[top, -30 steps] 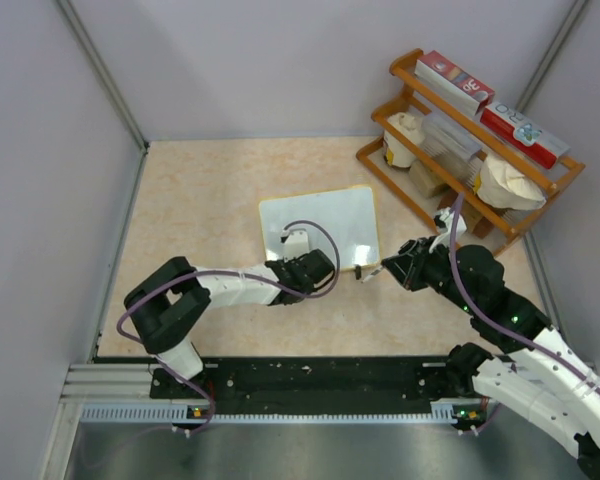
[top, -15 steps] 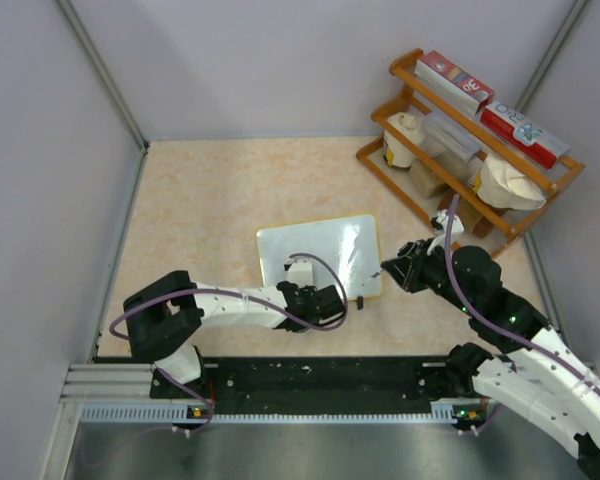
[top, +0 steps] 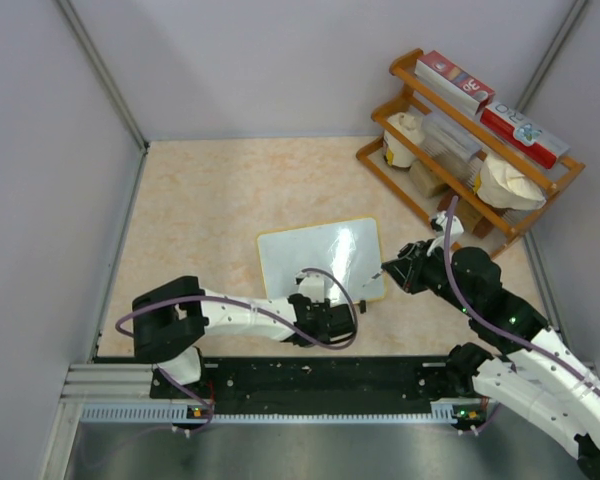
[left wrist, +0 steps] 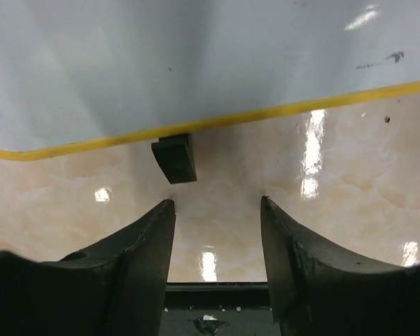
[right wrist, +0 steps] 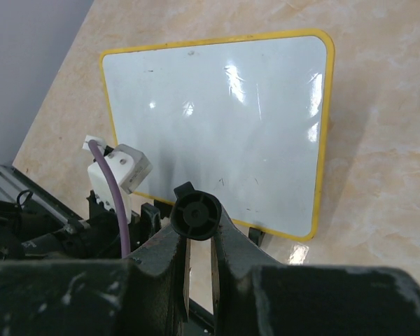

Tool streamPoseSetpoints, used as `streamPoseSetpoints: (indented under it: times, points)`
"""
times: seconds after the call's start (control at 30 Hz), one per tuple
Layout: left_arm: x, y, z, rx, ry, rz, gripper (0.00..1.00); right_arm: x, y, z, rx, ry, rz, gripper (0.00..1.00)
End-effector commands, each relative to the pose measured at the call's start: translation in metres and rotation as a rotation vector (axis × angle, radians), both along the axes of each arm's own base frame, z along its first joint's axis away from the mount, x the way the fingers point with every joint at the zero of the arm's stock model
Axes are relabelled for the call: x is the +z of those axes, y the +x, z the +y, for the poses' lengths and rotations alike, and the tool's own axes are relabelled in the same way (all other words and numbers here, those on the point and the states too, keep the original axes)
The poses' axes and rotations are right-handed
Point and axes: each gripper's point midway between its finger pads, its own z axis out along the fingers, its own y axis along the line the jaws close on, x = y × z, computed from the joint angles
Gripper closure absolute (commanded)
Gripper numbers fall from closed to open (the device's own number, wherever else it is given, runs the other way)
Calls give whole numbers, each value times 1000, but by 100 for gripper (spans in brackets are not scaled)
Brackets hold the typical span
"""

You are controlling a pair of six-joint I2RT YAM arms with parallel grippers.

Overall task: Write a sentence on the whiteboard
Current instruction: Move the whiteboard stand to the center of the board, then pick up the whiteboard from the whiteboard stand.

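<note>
Likely light, stiff, slick: small glossy white board w/ yellow frame (top: pixel 320 262); take by 6 o'clock rim. L gripper (left wrist: pixel 217 203) open, empty; R gripper (right wrist: pixel 198 245) clamps black marker (right wrist: pixel 196 214).

Pale grey panel walls (top: pixel 280 60) enclose a glossy beige marbled tabletop (top: pixel 205 200) — an orange-brown wooden two-tier rack (top: pixel 406 62) stands far right.

The whiteboard (top: pixel 315 258) has been drawn nearer and turned slightly, while the left gripper (left wrist: pixel 217 204) has backed off past its near edge beside one black foot (left wrist: pixel 173 158), and its fingers have parted, gripping nothing.
</note>
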Motion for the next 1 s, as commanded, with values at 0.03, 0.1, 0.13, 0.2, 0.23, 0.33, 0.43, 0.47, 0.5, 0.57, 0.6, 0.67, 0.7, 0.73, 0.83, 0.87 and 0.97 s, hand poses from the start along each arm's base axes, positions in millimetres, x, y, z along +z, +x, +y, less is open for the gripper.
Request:
streamPoseSetpoints:
  times: [0.03,0.1,0.13,0.2,0.23,0.33,0.43,0.47,0.5,0.57,0.6,0.67,0.7,0.73,0.83,0.87,0.97]
  points:
    - [8,-24,1,-28,-31,57,41,6,1,-2,-2,5,-39,100]
    - [19,-27,-2,-87,-56,52,38,7,1,-3,-4,6,-42,100]
    - [23,-26,-4,-113,-67,46,38,6,1,-3,-1,1,-42,100]
    - [39,-25,-5,-161,-100,26,32,6,0,-3,0,3,-40,100]
    - [46,-25,-7,-182,-122,13,29,6,0,-3,0,2,-37,100]
    - [80,-21,-13,-250,-226,-51,18,5,-1,-5,-6,0,-40,100]
    - [120,-14,-21,-303,-367,-138,9,3,-2,-8,-17,2,-43,100]
    - [133,-9,-26,-314,-416,-178,7,2,-2,-8,-15,0,-41,100]
    - [146,-6,-22,-323,-467,-206,5,2,-3,-9,-16,4,-41,100]
    - [160,2,-22,-363,-530,-219,5,0,-4,-9,-15,3,-36,100]
    - [172,6,-21,-371,-589,-234,5,-1,-4,-9,-14,3,-35,100]
    - [180,20,-13,-364,-641,-231,5,-2,-5,-8,-6,5,-29,100]
    - [188,25,-9,-363,-685,-250,5,-3,-5,-8,-6,4,-26,100]
    - [192,29,-6,-362,-708,-257,5,-3,-6,-8,-5,7,-26,100]
    - [204,41,6,-364,-792,-276,2,-5,-9,-6,6,16,-15,100]
    - [203,50,16,-330,-798,-290,1,-7,-11,-4,19,17,-8,100]
    - [199,59,30,-293,-833,-284,1,-12,-15,-1,47,21,7,100]
